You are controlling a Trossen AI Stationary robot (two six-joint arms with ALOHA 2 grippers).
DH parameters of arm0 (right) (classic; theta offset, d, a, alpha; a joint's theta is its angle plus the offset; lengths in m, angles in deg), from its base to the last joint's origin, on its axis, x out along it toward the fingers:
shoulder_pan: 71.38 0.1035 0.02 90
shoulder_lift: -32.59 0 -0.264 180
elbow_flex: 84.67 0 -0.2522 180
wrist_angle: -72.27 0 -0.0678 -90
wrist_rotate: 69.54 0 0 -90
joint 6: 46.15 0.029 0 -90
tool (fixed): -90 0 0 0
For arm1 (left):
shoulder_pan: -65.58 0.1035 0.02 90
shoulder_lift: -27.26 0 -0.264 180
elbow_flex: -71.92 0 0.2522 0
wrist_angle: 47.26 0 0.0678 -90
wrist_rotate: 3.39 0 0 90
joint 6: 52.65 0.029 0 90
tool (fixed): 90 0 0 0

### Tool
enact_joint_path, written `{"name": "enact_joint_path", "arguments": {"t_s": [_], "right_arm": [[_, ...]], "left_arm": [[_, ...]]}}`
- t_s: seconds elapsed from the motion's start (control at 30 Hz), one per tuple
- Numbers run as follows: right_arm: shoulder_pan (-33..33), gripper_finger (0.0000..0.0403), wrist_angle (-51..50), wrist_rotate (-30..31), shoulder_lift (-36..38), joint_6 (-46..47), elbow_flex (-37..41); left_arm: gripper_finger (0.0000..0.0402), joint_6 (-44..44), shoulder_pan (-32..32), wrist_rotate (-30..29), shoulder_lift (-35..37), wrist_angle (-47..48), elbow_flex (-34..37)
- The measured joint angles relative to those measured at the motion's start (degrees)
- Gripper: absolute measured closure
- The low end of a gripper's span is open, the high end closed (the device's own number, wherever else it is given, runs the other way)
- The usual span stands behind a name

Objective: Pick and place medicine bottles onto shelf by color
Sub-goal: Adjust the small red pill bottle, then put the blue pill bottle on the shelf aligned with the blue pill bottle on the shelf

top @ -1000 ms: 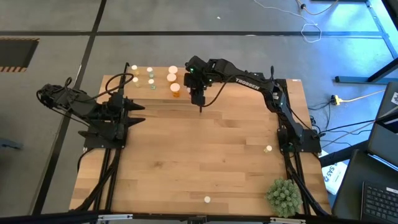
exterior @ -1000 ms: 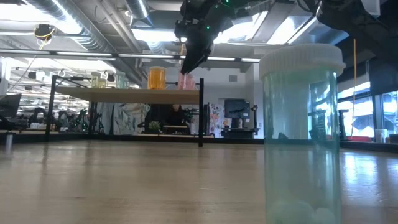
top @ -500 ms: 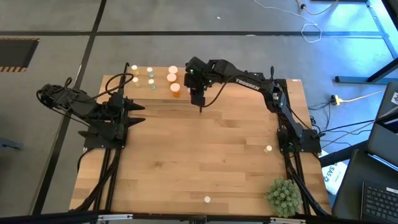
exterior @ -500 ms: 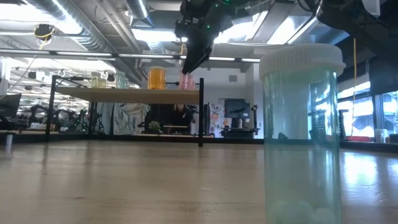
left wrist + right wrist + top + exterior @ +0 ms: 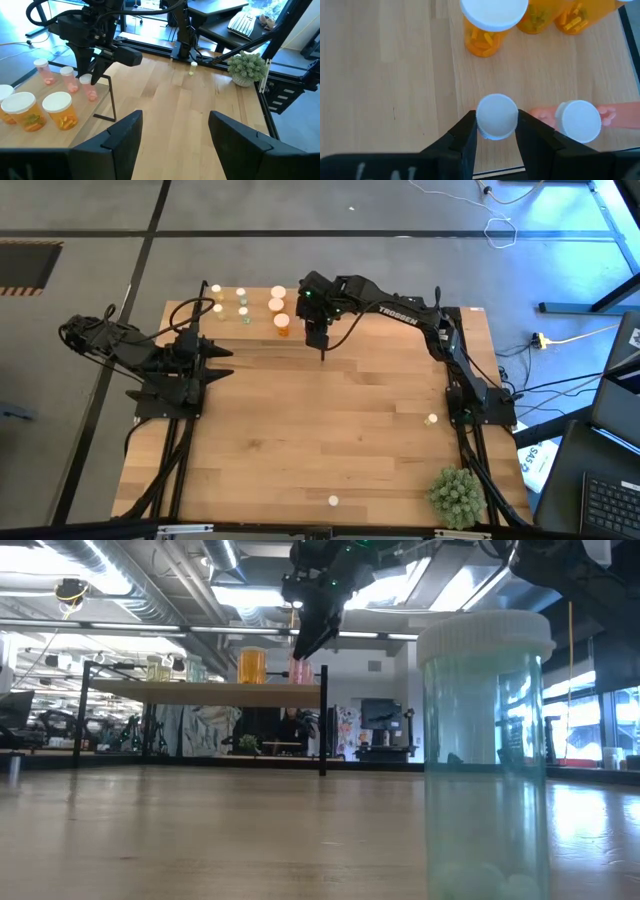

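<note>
Orange bottles point(image 5: 487, 27), white caps; pink bottle point(image 5: 90, 87); light wood shelf point(image 5: 390, 75).

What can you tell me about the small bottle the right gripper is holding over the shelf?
The small bottle has a round white cap and a clear pink body holding pink contents, best seen in the left wrist view. It stands upright, pinched at the cap between the two dark fingers of the right gripper, at the shelf edge by a black post. Two similar pink bottles stand next to it. Whether its base touches the shelf cannot be told.
</note>
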Motion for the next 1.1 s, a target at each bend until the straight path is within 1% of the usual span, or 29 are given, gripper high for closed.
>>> {"name": "enact_joint_path", "arguments": {"t_s": [0.3,0.47,0.6,0.7,0.83,1.1], "right_arm": [[0.0,0.0276,0.2,-0.1,0.0,0.1,0.1],[0.0,0.0246,-1.6,0.0,-0.9,1.0,0.6],[0.0,0.0218,-0.4,0.4,-0.4,0.8,0.3],[0.0,0.0206,-0.3,1.1,-0.4,0.3,0.2],[0.0,0.0203,-0.5,2.3,-0.5,0.4,0.3],[0.0,0.0202,-3.6,2.4,-0.4,0.3,0.2]], "left_arm": [[0.0178,0.0,0.0,0.0,0.0,0.0,0.0],[0.0178,0.0,0.0,0.0,0.0,0.0,0.0],[0.0178,0.0,0.0,0.0,0.0,0.0,0.0],[0.0178,0.0,0.0,0.0,0.0,0.0,0.0],[0.0178,0.0,0.0,0.0,0.0,0.0,0.0],[0.0178,0.0,0.0,0.0,0.0,0.0,0.0]]}}
